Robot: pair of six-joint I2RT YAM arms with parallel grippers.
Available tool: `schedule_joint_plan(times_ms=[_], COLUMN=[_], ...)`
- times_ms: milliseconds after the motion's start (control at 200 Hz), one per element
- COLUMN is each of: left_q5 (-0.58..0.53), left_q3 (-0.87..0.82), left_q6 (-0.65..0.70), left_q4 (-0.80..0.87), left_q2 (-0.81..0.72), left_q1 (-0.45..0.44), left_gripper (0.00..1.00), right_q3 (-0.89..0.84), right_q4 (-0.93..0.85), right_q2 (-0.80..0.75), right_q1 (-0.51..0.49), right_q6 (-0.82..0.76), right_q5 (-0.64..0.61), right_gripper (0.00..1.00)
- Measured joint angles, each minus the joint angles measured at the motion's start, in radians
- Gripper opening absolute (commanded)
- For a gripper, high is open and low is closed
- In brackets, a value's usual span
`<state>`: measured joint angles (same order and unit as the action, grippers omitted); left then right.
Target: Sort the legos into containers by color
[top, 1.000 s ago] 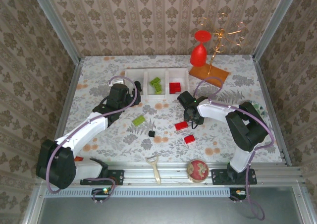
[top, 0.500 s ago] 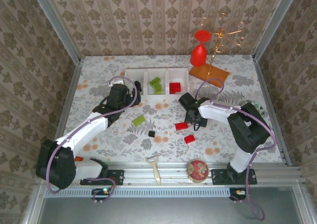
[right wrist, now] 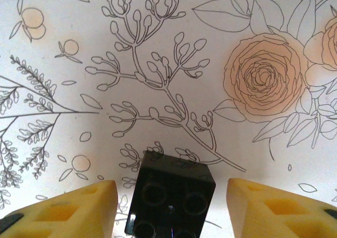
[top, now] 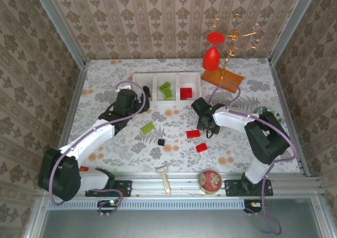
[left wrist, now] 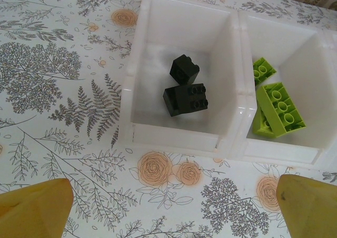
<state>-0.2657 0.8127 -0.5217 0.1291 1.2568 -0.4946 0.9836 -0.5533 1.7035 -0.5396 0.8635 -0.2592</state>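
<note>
Red and round, a patterned tin (top: 210, 180) sits at the near edge of the table (top: 131, 156), well short of the containers (top: 168, 103) and toward their right end. A pale slim utensil (top: 165, 177) lies just left of the tin, in line with the middle container.

Closer to the containers, a red brick (top: 201, 148) lies loose on the cloth, and a second red brick (top: 192, 134) lies beyond it. Both are in front of the right-hand container. A black cube (top: 161, 141) lies in front of the middle container, and a lime brick (top: 147, 127) in front of the left one.

The right gripper (right wrist: 169, 188) is low over the cloth, near the front of the right-hand container. Its yellow fingers (right wrist: 79, 209) are spread to either side of a black brick (right wrist: 171, 198), with a gap showing on both sides.

The left gripper (left wrist: 171, 196) hovers just in front of the left container. Its fingers (left wrist: 34, 209) are set wide apart and hold nothing.

Two black bricks (left wrist: 185, 98) lie in the left container, lime bricks (left wrist: 277, 110) in the middle one and a red piece (top: 185, 93) in the right one.

Behind the row, past its right end, a wooden board (top: 221, 78) lies flat, and a red goblet (top: 212, 56) stands at its far left edge.
</note>
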Motion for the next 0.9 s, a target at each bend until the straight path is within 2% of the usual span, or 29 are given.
schedule_joint_plan(times_ms=[200, 385, 530, 705, 900], left_q5=[0.000, 0.000, 0.000, 0.000, 0.000], left_q3=[0.000, -0.001, -0.001, -0.010, -0.035], left_q6=[-0.002, -0.002, -0.002, -0.002, -0.003], left_q4=[0.000, 0.000, 0.000, 0.000, 0.006], left_q2=[0.000, 0.000, 0.000, -0.009, -0.037], left_q1=[0.000, 0.006, 0.006, 0.015, 0.026], left_gripper=[1.00, 1.00, 1.00, 1.00, 1.00], right_q3=[0.000, 0.000, 0.004, 0.058, 0.233], right_q4=[0.013, 0.045, 0.057, 0.049, 0.049], right_q2=[0.018, 0.021, 0.020, 0.020, 0.026], right_q1=[0.007, 0.007, 0.006, -0.017, -0.078], right_q6=[0.000, -0.002, -0.011, -0.051, -0.134], right_q5=[0.018, 0.043, 0.052, 0.054, 0.054], right_gripper=[0.50, 0.33, 0.25, 0.23, 0.23])
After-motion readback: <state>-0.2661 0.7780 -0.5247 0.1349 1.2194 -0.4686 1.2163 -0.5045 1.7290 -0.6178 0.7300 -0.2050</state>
